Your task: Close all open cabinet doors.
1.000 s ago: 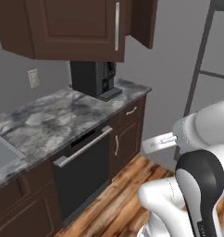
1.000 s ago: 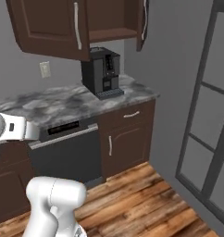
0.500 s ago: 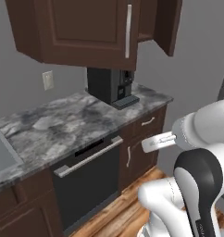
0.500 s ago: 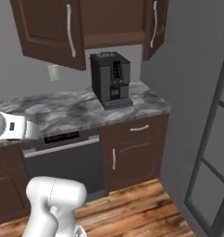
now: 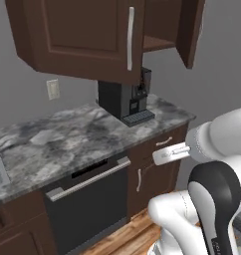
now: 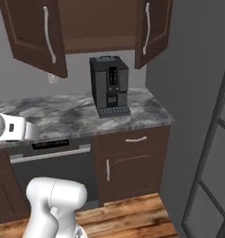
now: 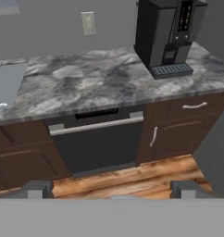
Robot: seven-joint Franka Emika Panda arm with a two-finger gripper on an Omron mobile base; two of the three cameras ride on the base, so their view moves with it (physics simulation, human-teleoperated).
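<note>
Both cabinet doors were hanging open above the surface (image 6: 63, 116): the left door (image 6: 33, 35) swung out over the middle stretch, the right door (image 6: 154, 28) angled out by the wall at the right end. Marble-look surface, with a dishwasher (image 7: 97, 143) under its front edge. A black coffee machine (image 6: 109, 86) sat at the back right corner, below the open shelf. The hand (image 7: 111, 190) was wide open, empty, aimed at the lower cabinets.
</note>
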